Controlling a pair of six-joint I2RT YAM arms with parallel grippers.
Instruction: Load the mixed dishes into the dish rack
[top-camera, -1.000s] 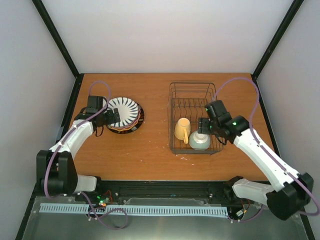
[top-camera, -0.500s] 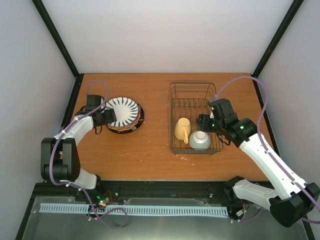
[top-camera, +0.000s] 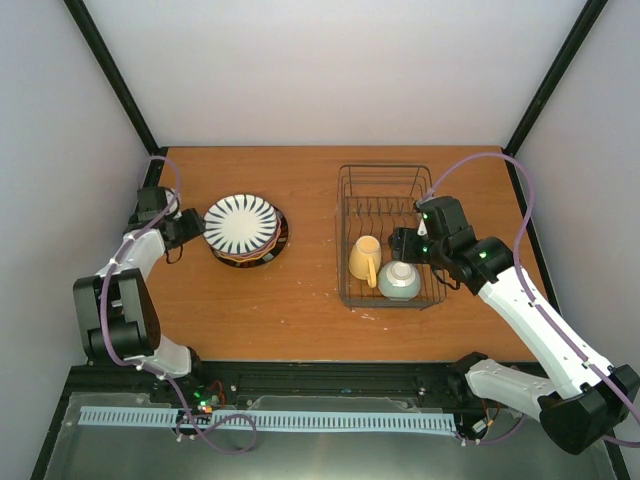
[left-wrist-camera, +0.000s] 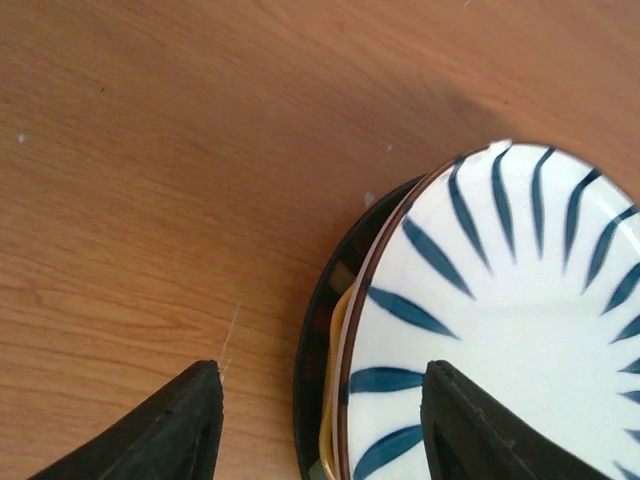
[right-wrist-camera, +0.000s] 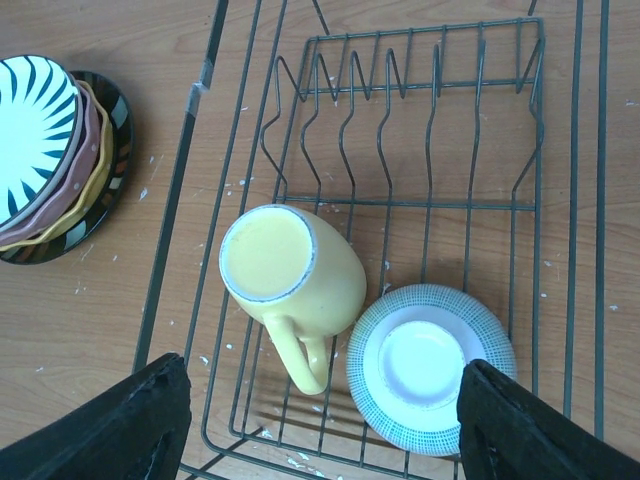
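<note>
as it lies topmost, white plate (top-camera: 240, 222), radial stripes

no readable text, labels, brands or numbers anywhere

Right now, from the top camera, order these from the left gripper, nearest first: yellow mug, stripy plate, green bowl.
1. Stripy plate, beside the left gripper.
2. Yellow mug, left side of the rack.
3. Green bowl, rack's near right corner.
</note>
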